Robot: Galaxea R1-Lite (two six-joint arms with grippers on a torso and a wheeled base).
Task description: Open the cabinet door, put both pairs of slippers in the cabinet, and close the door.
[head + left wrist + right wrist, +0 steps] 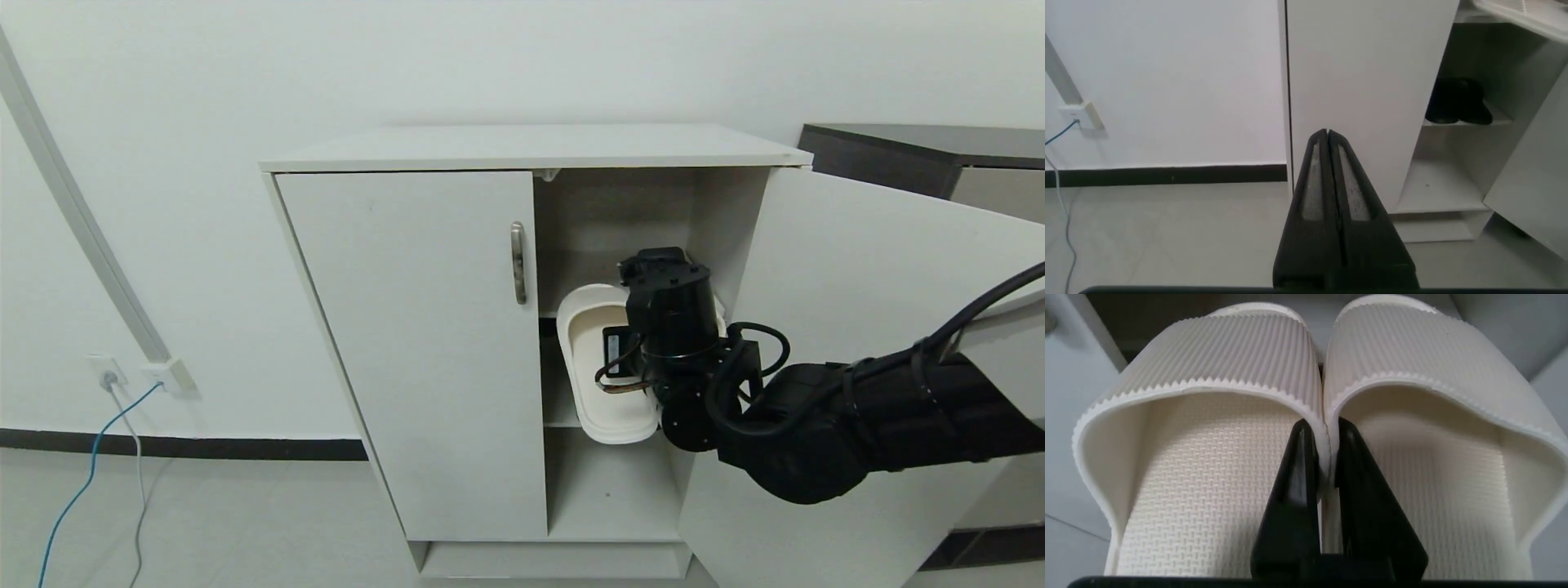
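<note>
Fingers of my right gripper (1323, 429) are clamping the touching inner edges of the cream slippers (1233, 359), which are stretching straight ahead, toes leading, into the cabinet's (408, 327) open right half. My left gripper (1327, 139) is hanging well back, fingers pressed together, empty. Black slippers (1458, 102) are resting on a lower shelf. My right gripper's label is showing nothing legible.
</note>
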